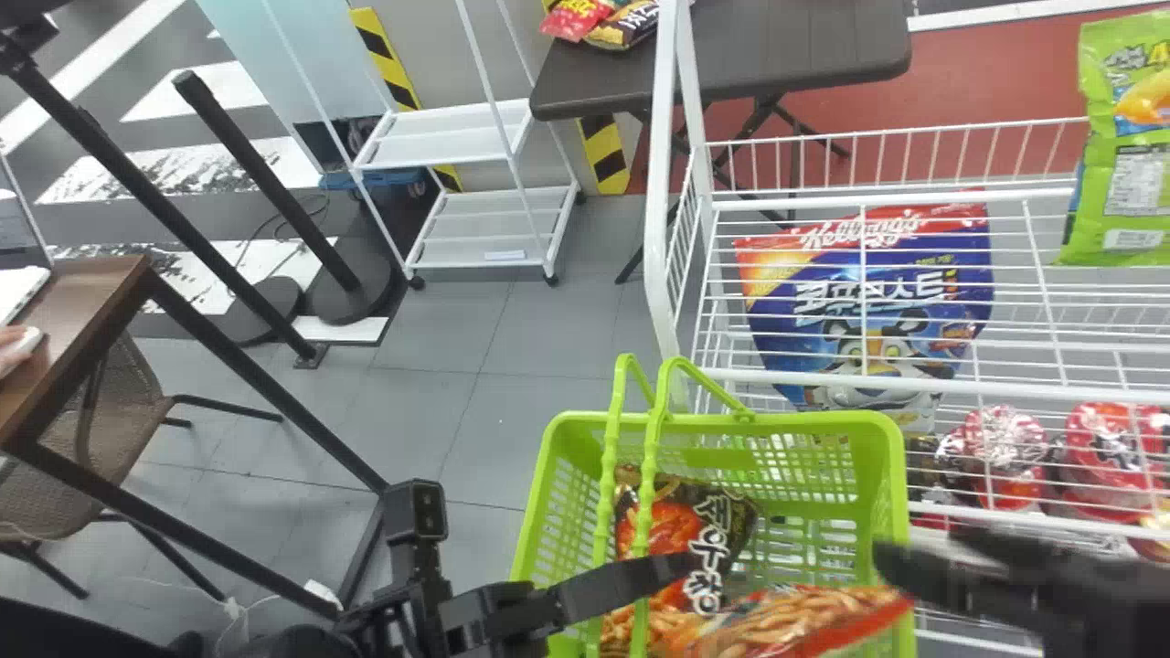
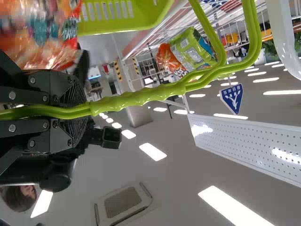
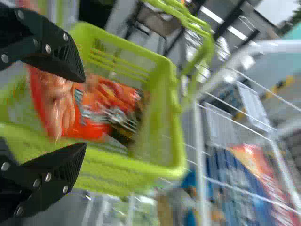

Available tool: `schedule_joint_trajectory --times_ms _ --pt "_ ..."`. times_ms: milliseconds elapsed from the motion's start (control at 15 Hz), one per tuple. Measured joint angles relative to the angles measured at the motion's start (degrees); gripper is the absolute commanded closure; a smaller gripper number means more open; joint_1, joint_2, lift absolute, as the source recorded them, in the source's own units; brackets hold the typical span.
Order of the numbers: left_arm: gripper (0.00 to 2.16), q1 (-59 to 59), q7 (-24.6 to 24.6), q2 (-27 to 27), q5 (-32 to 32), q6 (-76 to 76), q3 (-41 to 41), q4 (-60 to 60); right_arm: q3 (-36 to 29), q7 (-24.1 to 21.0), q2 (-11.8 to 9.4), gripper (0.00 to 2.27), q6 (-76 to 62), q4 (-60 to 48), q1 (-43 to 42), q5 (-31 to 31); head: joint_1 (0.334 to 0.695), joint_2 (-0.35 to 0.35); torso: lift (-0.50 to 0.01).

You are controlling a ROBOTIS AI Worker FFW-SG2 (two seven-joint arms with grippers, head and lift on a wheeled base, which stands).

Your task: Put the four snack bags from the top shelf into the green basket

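A green basket (image 1: 823, 423) is low in front of the robot. At its left side, the left gripper (image 2: 89, 110) has its fingers closed around the basket's handle (image 2: 141, 96), with no clear gap left.

Over the basket's near right part is the right gripper (image 3: 85, 112), its two fingers wide apart. An orange snack bag (image 1: 795, 617) lies just below it, in the near part of the basket, slanting with its red edge toward the basket's right wall. The bag seems to be loose from the fingers. A dark snack bag (image 1: 681, 525) with a red picture rests deeper in the basket, toward its left side. Whether a further bag lies under these two, one cannot tell.

Beyond and to the right of the basket is a white wire rack (image 1: 667, 91). High on it, above the basket's level, a green snack bag (image 1: 1129, 137) stands upright, with an orange-red bag (image 2: 165, 57) next to it. The job looks roughly half done, and the green one is a likely next pick.

These bags should be light and pillow-like, with slick, crinkly film that could slide between hard fingers, and brittle snacks inside that a hard squeeze would crush. The green one is best taken across its upper part, fingers on front and back, gently but far enough in that the film does not slip. The basket's handle, thin and firm, can bear a tighter grip and steadies the basket.
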Motion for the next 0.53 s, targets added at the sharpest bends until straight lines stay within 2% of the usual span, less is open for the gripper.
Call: schedule_joint_trajectory --times_ms 133,200,533 --pt "2.15 0.17 -0.07 0.01 0.12 0.0 0.02 -0.17 -3.11 -0.96 0.09 0.06 -7.18 2.92 -3.44 1.7 0.695 0.131 -0.001" --pt "2.15 0.24 -0.12 0.02 0.15 0.0 0.02 -0.26 -4.2 -1.47 0.11 0.06 -11.39 5.3 -5.74 3.37 0.695 0.057 -0.001" --pt "2.15 0.67 -0.43 0.09 0.31 0.0 0.16 -0.56 -4.82 -2.86 0.15 0.06 -28.04 24.42 -20.76 13.78 0.695 -0.063 -0.001"
